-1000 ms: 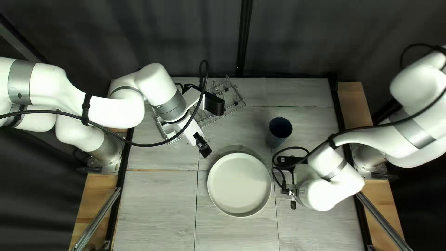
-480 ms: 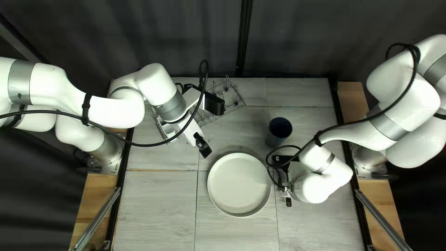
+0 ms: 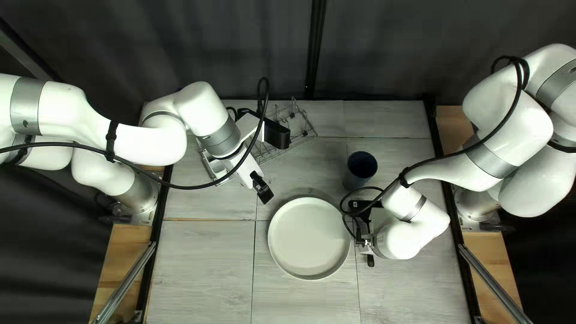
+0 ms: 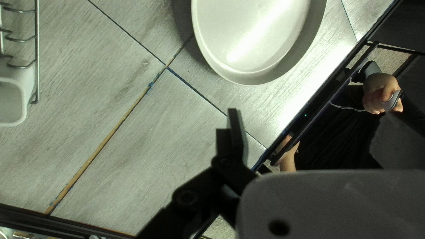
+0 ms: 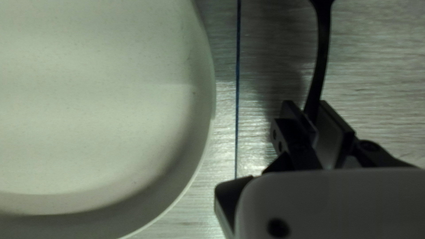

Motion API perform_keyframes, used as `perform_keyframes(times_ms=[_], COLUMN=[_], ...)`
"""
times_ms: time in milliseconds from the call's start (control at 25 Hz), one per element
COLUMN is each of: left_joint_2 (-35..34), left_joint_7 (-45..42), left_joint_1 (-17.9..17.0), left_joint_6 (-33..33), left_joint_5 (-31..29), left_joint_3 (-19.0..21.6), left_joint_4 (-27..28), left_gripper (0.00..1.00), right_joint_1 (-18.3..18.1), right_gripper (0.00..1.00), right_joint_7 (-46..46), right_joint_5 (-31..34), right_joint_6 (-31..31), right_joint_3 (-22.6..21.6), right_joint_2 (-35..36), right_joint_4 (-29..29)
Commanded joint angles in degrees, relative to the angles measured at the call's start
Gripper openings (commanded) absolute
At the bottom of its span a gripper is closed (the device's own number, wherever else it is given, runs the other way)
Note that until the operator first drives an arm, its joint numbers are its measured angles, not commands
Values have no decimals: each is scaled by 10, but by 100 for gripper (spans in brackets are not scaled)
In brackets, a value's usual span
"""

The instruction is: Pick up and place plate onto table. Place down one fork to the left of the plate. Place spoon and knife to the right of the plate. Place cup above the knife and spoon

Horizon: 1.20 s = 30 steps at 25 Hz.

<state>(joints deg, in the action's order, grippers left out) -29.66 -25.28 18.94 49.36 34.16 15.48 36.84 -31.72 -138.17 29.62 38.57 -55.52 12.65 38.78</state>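
Note:
A round white plate (image 3: pixel 308 237) lies flat on the table in the middle; it also shows in the left wrist view (image 4: pixel 249 36) and the right wrist view (image 5: pixel 99 99). Just right of the plate, low over the table, my right gripper (image 5: pixel 312 121) is shut on a thin black utensil handle (image 5: pixel 320 49). It is the spoon. Its dark end (image 3: pixel 370 261) pokes out from under the right wrist. A dark blue cup (image 3: pixel 360 168) stands upright behind it. My left gripper (image 3: pixel 262 191) hovers empty behind the plate's left side, with one finger (image 4: pixel 233 132) in sight.
A wire rack (image 3: pixel 288 126) stands at the back centre, and a white cutlery holder (image 4: pixel 11 96) sits near it under my left arm. A person's hand (image 4: pixel 378 94) holds a controller beyond the table's near edge. Bare table (image 3: pixel 202 270) lies left of the plate.
My right arm has shifted left, closer to the plate, carrying the black utensil with it and raising its elbow. The left arm, plate and cup have not moved.

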Motion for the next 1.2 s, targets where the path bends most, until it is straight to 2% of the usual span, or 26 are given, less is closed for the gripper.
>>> perform_keyframes(times_ms=[40, 80, 200, 320, 400, 480, 520, 560, 640, 1040, 1120, 1160, 1200], left_joint_2=[0, 0, 0, 0, 0, 0, 0, 0, 0, 0, -99, -176, -199], left_joint_7=[0, 0, 0, 0, 0, 0, 0, 0, 0, 0, -51, -75, -77], left_joint_1=[0, 0, 0, 0, 0, 0, 0, 0, 0, 0, 9, 16, 19], left_joint_6=[0, 0, 0, 0, 0, 0, 0, 0, 0, 0, 62, 134, 162], left_joint_5=[0, 0, 0, 0, 0, 0, 0, 0, 0, 0, -27, -53, -66], left_joint_3=[0, 0, 0, 0, 0, 0, 0, 0, 0, 0, 6, -1, -8], left_joint_4=[0, 0, 0, 0, 0, 0, 0, 0, 0, 0, -16, -9, -2], left_gripper=[100, 100, 100, 100, 100, 100, 100, 100, 100, 100, 100, 100, 100], right_joint_1=[-18, -15, 4, 35, 63, 107, 116, 149, 177, 177, 177, 192, 202], right_gripper=[100, 100, 100, 100, 100, 100, 100, 100, 100, 100, 100, 100, 100], right_joint_7=[69, 95, 146, 239, 312, 403, 423, 476, 518, 517, 517, 548, 571], right_joint_5=[-90, -123, -164, -212, -241, -271, -275, -289, -296, -295, -295, -293, -296], right_joint_6=[35, 53, 118, 188, 222, 270, 278, 308, 345, 351, 351, 348, 348], right_joint_3=[-39, -44, -45, -28, -4, 41, 50, 84, 112, 112, 112, 125, 140], right_joint_2=[-74, -103, -145, -206, -253, -319, -332, -380, -425, -428, -428, -445, -459], right_joint_4=[-2, 1, 26, 46, 46, 45, 44, 38, 32, 33, 33, 16, 8])
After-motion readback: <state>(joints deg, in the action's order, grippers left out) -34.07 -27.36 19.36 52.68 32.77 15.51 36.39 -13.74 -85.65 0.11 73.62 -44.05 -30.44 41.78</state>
